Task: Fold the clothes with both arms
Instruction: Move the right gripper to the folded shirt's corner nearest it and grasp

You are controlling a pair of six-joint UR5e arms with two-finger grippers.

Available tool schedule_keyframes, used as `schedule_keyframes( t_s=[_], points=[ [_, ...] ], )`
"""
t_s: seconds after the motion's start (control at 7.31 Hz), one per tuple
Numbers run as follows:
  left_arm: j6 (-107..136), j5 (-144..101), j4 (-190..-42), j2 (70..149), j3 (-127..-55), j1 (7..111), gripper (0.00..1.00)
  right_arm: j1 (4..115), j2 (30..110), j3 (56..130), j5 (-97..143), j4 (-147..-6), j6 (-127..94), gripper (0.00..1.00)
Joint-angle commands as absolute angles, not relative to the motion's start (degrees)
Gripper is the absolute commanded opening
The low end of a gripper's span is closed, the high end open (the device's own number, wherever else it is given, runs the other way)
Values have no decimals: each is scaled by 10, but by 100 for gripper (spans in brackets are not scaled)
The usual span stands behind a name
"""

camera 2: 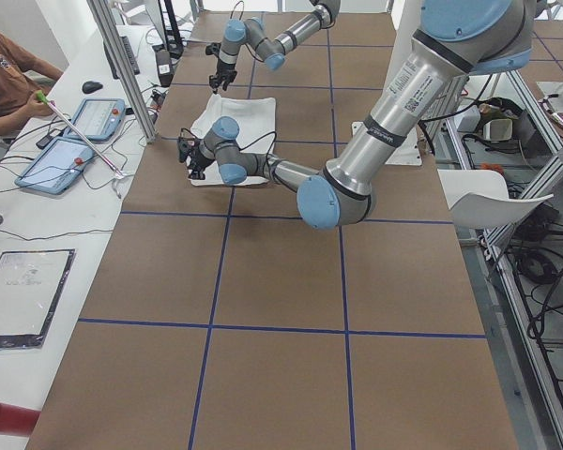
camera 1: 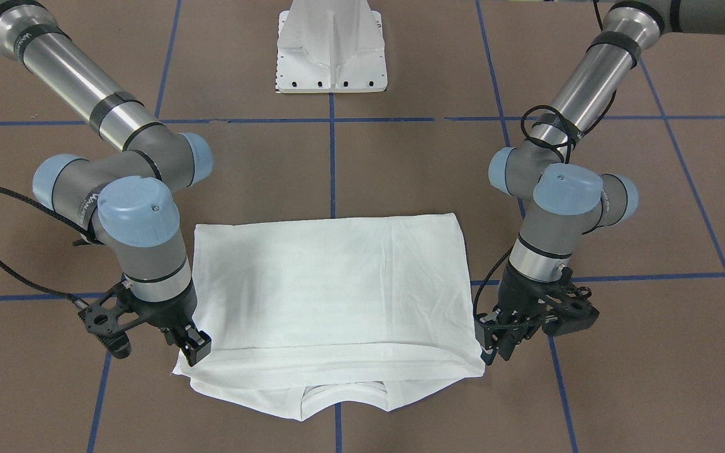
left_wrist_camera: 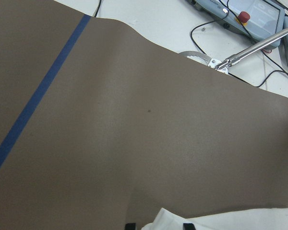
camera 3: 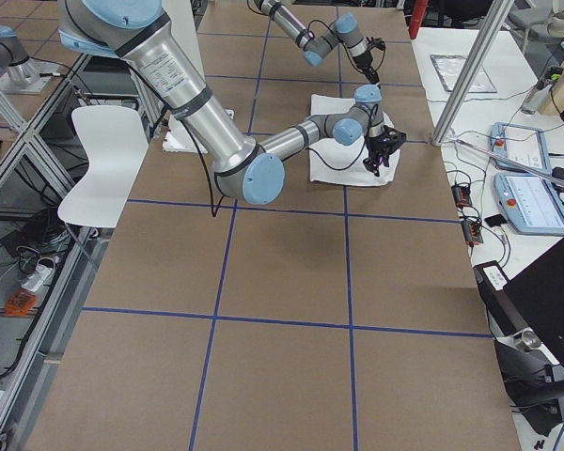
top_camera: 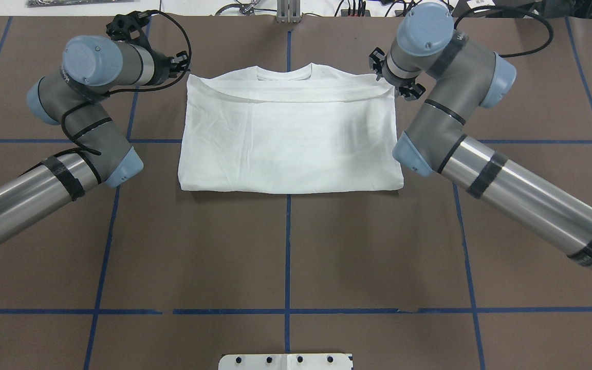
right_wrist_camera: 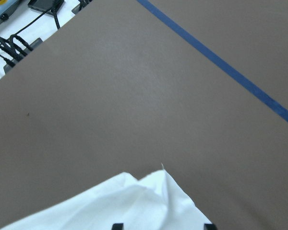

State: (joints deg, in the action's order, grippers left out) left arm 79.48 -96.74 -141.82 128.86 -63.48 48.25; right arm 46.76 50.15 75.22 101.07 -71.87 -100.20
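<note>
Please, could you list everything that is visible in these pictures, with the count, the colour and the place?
T-shirt: one, white, folded, mid-table.
Table: one, brown cover.
Tape lines: several, blue, a grid across the table.
Pedestal base: one, white, at the robot's table edge.
Tablets: two, blue-grey, on the side bench.
Person: one, partly in view, at that bench.
Arms: two, silver-grey with light-blue caps; left arm, right arm.
End effectors: two, black; left end effector and right end effector at the T-shirt's collar-end corners, fingers apart.
</note>
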Motion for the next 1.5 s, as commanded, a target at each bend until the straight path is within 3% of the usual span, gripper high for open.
schedule_keyframes(
  t_s=[0.0, 0.27, 0.96, 1.09, 1.23, 1.37],
  points=[
    [795, -968, -1421, 1287, -640, 484, 44, 424, 594, 895, 1010, -744, -1054, 69],
    [794, -968, -1421, 1286, -640, 484, 44, 375, 663, 967, 1005, -744, -1090, 73],
    [794, -967, -1422, 1274, -649, 484, 45, 341, 682, 965, 1001, -742, -1111, 69],
    [794, -967, -1421, 1274, -649, 484, 45, 341, 682, 967, 1000, -742, -1112, 54],
    [794, -967, -1422, 1274, -649, 483, 45, 341, 684, 968, 1001, -742, -1112, 26],
    [794, -967, -1422, 1274, -649, 484, 45, 341, 690, 970, 1001, -741, -1112, 5]
  ],
)
